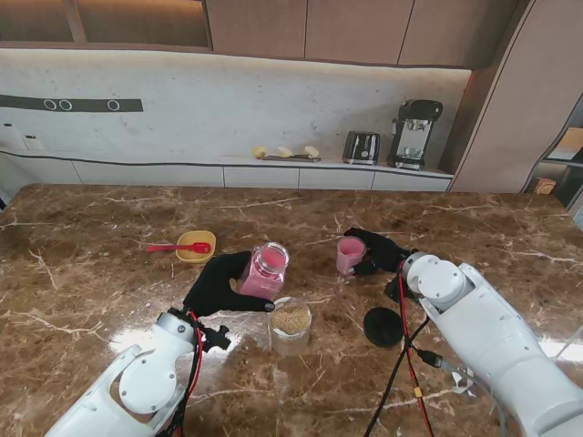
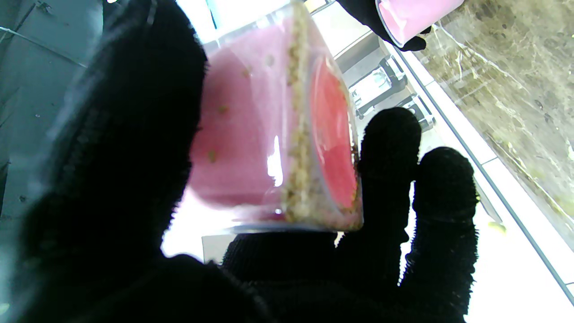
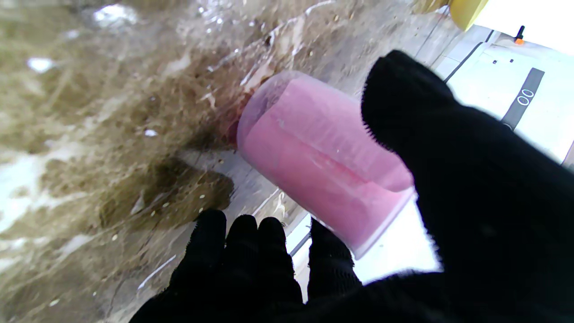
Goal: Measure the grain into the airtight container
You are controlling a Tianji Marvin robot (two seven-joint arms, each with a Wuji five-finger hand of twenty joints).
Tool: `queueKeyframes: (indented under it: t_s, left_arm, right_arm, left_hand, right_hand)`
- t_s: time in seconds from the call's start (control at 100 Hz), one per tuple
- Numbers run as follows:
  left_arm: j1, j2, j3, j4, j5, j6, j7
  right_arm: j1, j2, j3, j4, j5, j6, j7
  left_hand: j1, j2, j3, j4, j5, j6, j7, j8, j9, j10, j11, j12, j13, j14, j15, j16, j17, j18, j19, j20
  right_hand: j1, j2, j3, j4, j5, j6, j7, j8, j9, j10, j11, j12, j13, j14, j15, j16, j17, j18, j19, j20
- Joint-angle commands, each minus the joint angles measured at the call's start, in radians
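Observation:
My left hand point(image 1: 217, 284) is shut on a clear jar point(image 1: 265, 270) with a pink inside, held tilted off the table. In the left wrist view a band of grain lies in the jar point(image 2: 287, 130) against its wall. Just nearer to me and to the right, a low clear container point(image 1: 291, 325) holding tan grain stands open. Its black round lid point(image 1: 383, 326) lies flat to the right. My right hand point(image 1: 378, 251) is shut on a pink measuring cup point(image 1: 350, 256); the cup point(image 3: 323, 166) has its base on the marble, thumb on one side, fingers on the other.
A yellow bowl point(image 1: 196, 247) with a red spoon point(image 1: 173, 247) across it sits on the left, beyond my left hand. Red and black cables point(image 1: 405, 364) run along my right arm. The brown marble table point(image 1: 91, 273) stretches wide; a counter with appliances stands behind.

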Motion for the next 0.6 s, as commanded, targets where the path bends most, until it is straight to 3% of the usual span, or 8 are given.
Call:
queueKeyframes:
  t_s: [0.0,0.23,0.59]
  left_arm:
    - [0.006,0.000,0.002,-0.001,0.001,0.006,0.001]
    - [0.012,0.001,-0.003,-0.007,0.005,0.013,0.000]
    - [0.014,0.002,-0.004,-0.009,0.005,0.019,-0.002]
  right_arm:
    - [-0.011,-0.010,-0.014,0.046,0.001,0.022,0.043]
    - [0.015,-0.028,-0.045,0.119,0.031,0.016,0.061]
    - [0.030,-0.056,-0.066,0.183,0.056,0.002,0.040]
  left_hand:
    - [0.233,0.455,0.501,0.018,0.247,-0.332,0.345,0.099,0.132,-0.166,0.160,0.065,0.043,-0.063,0.026,0.006,-0.003,-0.023,0.042,0.016]
    - [0.235,0.455,0.500,0.018,0.246,-0.332,0.346,0.100,0.131,-0.164,0.159,0.065,0.041,-0.063,0.025,0.006,-0.006,-0.023,0.041,0.016]
    - [0.236,0.455,0.501,0.018,0.246,-0.328,0.345,0.099,0.133,-0.161,0.159,0.066,0.039,-0.060,0.026,0.006,-0.008,-0.023,0.041,0.016]
  right_hand:
    - [-0.030,-0.044,-0.005,-0.005,0.028,-0.070,0.019,0.019,-0.024,-0.008,-0.040,-0.023,-0.062,0.094,-0.027,-0.011,-0.003,0.230,-0.122,-0.013]
    - [-0.022,-0.060,-0.006,-0.007,0.108,-0.193,0.090,0.066,-0.026,-0.021,-0.092,-0.017,-0.081,0.085,-0.056,-0.019,-0.018,0.225,-0.143,0.008]
    - [-0.001,-0.034,-0.024,-0.003,0.276,-0.271,0.262,0.151,0.018,-0.042,-0.050,-0.016,-0.057,0.080,-0.052,-0.018,0.003,0.245,-0.132,0.039]
